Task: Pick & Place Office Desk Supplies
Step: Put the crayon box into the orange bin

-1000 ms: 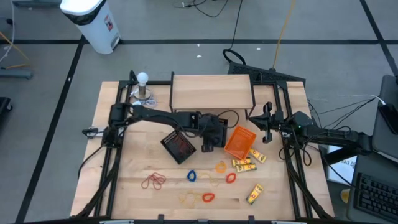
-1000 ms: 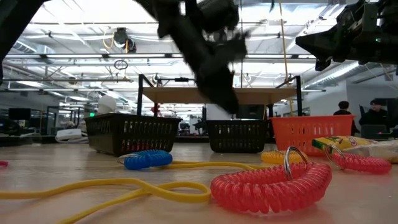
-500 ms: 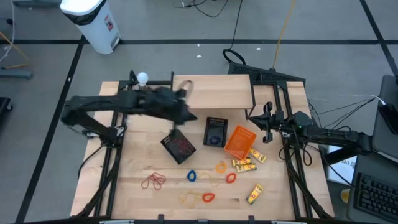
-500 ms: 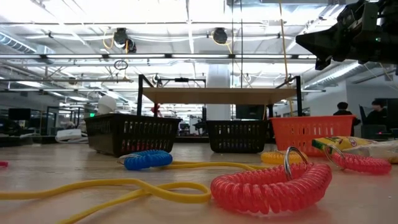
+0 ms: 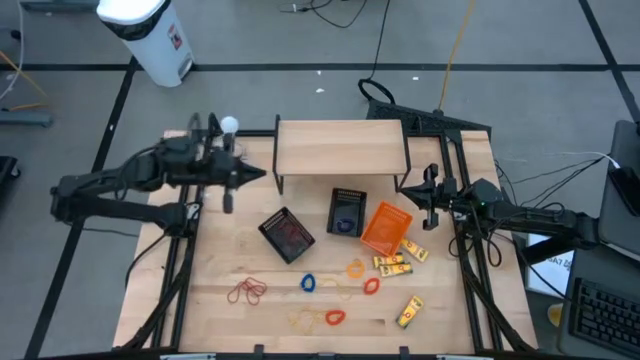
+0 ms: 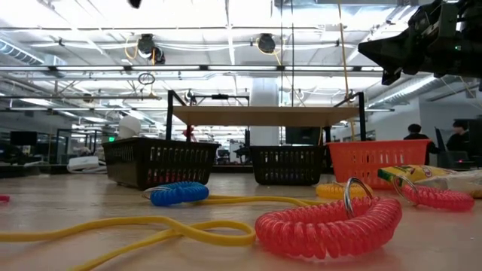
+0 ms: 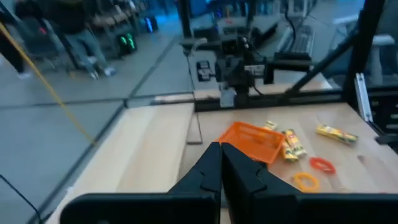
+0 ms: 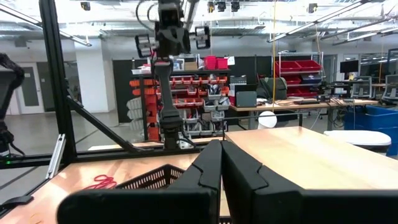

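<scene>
While rubber bands lie loose, both grippers' fingers (left, right) are pressed together, empty.

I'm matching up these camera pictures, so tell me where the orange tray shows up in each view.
High view: the orange tray sits tilted, right of centre on the table.
Low view: orange tray, right of the middle, at the back.
Left wrist view: orange tray, centre, just past the shut left end effector.
Right wrist view: not visible.
Shared landmark: the wooden shelf, behind the tray.
</scene>
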Tool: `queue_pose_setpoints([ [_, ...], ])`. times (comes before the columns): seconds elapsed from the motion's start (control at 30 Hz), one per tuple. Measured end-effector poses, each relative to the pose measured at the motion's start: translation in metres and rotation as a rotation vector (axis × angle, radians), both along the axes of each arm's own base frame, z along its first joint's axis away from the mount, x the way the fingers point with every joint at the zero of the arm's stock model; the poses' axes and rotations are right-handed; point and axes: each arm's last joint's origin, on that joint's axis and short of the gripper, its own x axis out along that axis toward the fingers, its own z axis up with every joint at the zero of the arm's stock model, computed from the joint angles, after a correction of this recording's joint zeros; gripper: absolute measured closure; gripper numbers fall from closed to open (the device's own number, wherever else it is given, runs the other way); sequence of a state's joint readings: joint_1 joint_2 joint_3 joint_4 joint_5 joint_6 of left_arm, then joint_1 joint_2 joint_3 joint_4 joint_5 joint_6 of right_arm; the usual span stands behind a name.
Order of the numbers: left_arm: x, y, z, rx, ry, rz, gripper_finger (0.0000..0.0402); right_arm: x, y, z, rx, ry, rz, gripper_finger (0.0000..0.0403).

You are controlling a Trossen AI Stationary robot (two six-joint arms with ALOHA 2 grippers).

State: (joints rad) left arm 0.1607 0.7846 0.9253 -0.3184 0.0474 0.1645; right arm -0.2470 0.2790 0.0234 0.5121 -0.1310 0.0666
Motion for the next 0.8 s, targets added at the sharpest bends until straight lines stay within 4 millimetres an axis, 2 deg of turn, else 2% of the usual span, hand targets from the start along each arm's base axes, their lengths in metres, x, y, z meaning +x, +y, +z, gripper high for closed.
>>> queue_pose_setpoints([
  [0.1,-0.02,-0.001,-0.014,0.013,-0.082,0.01,0.04,0.0,0.0,0.0,0.0,0.0,0.0,0.0399],
  [0.23,-0.035,0.0,-0.037,-0.044,-0.138,-0.032,0.04,0.0,0.0,0.0,0.0,0.0,0.0,0.0399],
  [0.33,-0.037,0.003,-0.058,-0.084,-0.156,-0.079,0.0399,0.0,0.0,0.0,0.0,0.0,-0.002,0.0399],
  [0.5,-0.038,0.008,-0.092,-0.133,-0.161,-0.033,0.04,0.0,0.0,0.0,0.001,0.0,-0.003,0.0399],
  [0.8,-0.06,-0.003,-0.115,-0.088,-0.284,-0.048,0.0401,0.0,0.0,-0.002,0.056,0.012,0.01,0.0399],
])
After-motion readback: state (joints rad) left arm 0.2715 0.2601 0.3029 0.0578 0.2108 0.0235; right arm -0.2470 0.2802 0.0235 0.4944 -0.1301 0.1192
